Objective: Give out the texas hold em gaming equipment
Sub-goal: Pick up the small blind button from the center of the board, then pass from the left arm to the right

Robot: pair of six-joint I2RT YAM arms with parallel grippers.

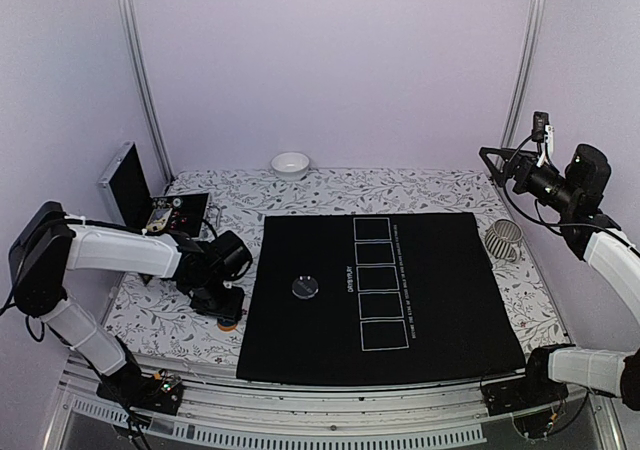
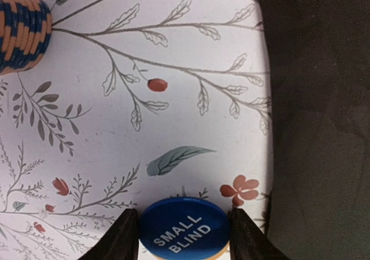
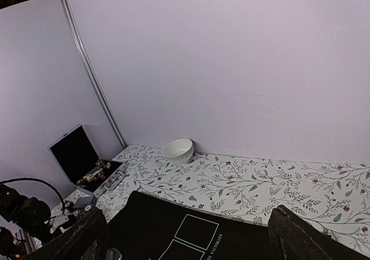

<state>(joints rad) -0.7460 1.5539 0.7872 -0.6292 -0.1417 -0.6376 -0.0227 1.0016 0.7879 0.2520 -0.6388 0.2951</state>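
The left gripper (image 2: 184, 216) is down on the floral cloth (image 2: 173, 69) just left of the black mat (image 1: 420, 300). Its two fingers press against either side of the blue SMALL BLIND disc (image 2: 185, 232), which shows an orange rim beneath it. A dark disc (image 1: 305, 287) lies on the mat, and the right gripper (image 3: 188, 242) hangs high on the right, spread wide with nothing in it.

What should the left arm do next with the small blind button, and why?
Probably close the left pincer firmly on the blue SMALL BLIND button: its fingers flank the disc just above the floral tablecloth, but firm grip isn't evident.
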